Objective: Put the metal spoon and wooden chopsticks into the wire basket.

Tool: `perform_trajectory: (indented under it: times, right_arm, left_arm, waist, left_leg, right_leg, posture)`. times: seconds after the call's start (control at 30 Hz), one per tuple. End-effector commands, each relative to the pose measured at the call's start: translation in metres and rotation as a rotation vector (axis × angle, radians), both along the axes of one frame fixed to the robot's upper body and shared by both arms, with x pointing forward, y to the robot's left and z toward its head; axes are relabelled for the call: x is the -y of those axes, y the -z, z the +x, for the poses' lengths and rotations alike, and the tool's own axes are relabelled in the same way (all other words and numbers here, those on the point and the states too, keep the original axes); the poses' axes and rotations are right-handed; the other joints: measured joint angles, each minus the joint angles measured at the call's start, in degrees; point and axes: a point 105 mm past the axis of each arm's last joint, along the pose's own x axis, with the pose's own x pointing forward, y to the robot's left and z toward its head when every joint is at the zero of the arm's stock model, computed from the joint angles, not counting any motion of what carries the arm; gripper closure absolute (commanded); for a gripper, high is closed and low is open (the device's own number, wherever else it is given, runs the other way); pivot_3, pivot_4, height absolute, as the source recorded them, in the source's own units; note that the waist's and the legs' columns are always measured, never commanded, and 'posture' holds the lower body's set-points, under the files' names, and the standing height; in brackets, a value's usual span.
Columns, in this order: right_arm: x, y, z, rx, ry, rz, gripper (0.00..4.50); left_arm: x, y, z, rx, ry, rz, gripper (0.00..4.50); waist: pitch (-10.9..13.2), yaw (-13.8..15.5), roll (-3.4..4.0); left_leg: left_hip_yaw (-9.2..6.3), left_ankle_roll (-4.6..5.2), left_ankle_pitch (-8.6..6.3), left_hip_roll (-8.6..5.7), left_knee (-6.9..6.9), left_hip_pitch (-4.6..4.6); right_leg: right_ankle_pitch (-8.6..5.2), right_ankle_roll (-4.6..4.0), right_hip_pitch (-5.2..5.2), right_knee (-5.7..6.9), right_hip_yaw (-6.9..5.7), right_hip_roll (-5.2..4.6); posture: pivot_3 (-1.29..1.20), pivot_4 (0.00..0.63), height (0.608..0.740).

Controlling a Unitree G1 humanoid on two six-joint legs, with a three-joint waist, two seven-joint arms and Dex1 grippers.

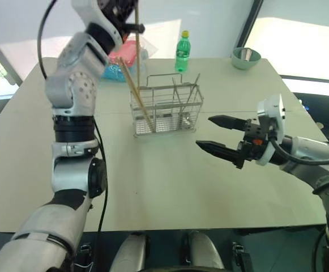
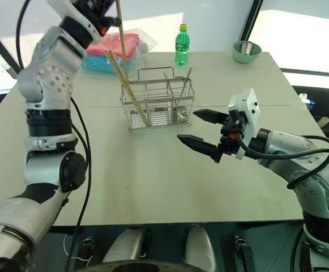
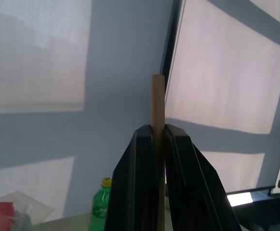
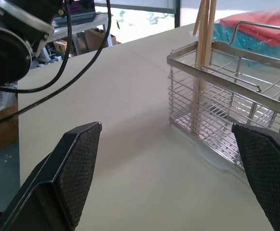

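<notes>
High over the table's far left, my left gripper [image 3: 157, 130] is shut on one wooden chopstick [image 3: 157, 101]. That stick [image 1: 136, 51] hangs upright, its lower end near the left end of the wire basket [image 1: 167, 107]. Two more chopsticks [image 1: 137, 93] lean in the basket's left compartment. A slim metal handle [image 1: 196, 85], apparently the metal spoon, stands in the right compartment. My right gripper [image 1: 204, 132] is open and empty, level above the table just right of and in front of the basket [image 4: 226, 86].
A green bottle [image 1: 182, 52] stands behind the basket. A green bowl [image 1: 246, 58] sits at the table's far right corner. Pink and blue packs in clear plastic [image 1: 124, 56] lie at the far left, behind my raised left arm.
</notes>
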Motion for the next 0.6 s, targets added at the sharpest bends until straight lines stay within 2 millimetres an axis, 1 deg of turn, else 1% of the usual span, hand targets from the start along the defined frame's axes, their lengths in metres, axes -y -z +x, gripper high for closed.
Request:
perform_trajectory:
  times: [0.03, 0.1, 0.2, 0.23, 0.27, 0.33, 0.5, 0.6]
  right_arm:
    - [0.000, -0.011, -0.005, 0.048, 0.001, 0.014, 0.00]
    - [0.000, -0.010, -0.005, 0.047, 0.005, 0.017, 0.00]
    - [0.000, -0.010, -0.005, 0.046, 0.009, 0.019, 0.00]
    - [0.001, -0.011, -0.005, 0.049, 0.011, 0.019, 0.00]
    - [0.001, -0.012, -0.004, 0.051, 0.012, 0.020, 0.00]
    - [0.002, -0.013, -0.003, 0.053, 0.016, 0.022, 0.00]
    - [0.003, -0.012, -0.001, 0.052, 0.019, 0.017, 0.00]
    - [0.003, -0.013, 0.000, 0.053, 0.021, 0.015, 0.00]
  left_arm:
    - [0.007, 0.010, -0.005, 0.037, 0.006, 0.029, 4.48]
    - [0.011, 0.029, 0.000, 0.006, -0.001, 0.042, 4.48]
    - [0.014, 0.045, 0.003, -0.023, 0.000, 0.034, 4.48]
    - [0.015, 0.050, 0.003, -0.036, 0.001, 0.024, 4.11]
    - [0.015, 0.053, 0.003, -0.045, 0.005, 0.012, 3.64]
    - [0.015, 0.054, 0.002, -0.049, 0.006, -0.002, 2.80]
    - [0.007, 0.047, -0.003, -0.036, -0.015, -0.011, 0.10]
    - [-0.002, 0.035, -0.010, -0.034, 0.012, 0.021, 0.04]
  waist:
    - [0.02, 0.23, -0.02]
    - [-0.11, 0.39, 0.16]
    - [-0.07, 0.40, 0.11]
    - [-0.05, 0.37, 0.09]
    - [-0.04, 0.35, 0.07]
    - [-0.04, 0.34, 0.07]
    - [-0.04, 0.27, 0.08]
    - [-0.04, 0.15, 0.09]
  left_leg:
    - [0.00, 0.00, 0.00, 0.00, 0.00, 0.01]
    - [-0.01, 0.04, -0.02, -0.02, 0.02, 0.04]
    - [-0.02, 0.05, -0.03, -0.04, 0.05, -0.02]
    - [-0.03, 0.05, -0.02, -0.04, 0.07, -0.07]
    - [-0.03, 0.05, -0.02, -0.04, 0.09, -0.08]
    - [-0.03, 0.05, -0.02, -0.03, 0.08, -0.07]
    - [-0.03, 0.06, -0.03, -0.02, 0.06, -0.05]
    - [-0.03, 0.06, -0.03, -0.02, 0.06, -0.04]
  right_leg:
    - [0.00, 0.00, 0.01, -0.01, 0.00, 0.01]
    - [0.00, -0.01, 0.09, -0.04, 0.01, -0.01]
    - [0.00, -0.01, 0.07, -0.06, 0.01, -0.02]
    - [0.00, -0.02, 0.03, -0.05, 0.01, -0.01]
    - [0.00, -0.02, 0.02, -0.05, 0.01, -0.01]
    - [0.00, -0.02, 0.02, -0.05, 0.01, -0.01]
    - [0.00, -0.02, 0.03, -0.05, 0.01, 0.00]
    - [0.00, -0.02, 0.02, -0.04, 0.01, 0.00]
  posture:
    - [0.00, 0.150, 0.667]
    - [0.00, 0.150, 0.667]
    - [0.00, 0.150, 0.667]
    - [0.00, 0.150, 0.667]
    - [0.00, 0.150, 0.667]
    - [0.00, 0.150, 0.667]
    - [0.00, 0.150, 0.667]
    - [0.00, 0.150, 0.667]
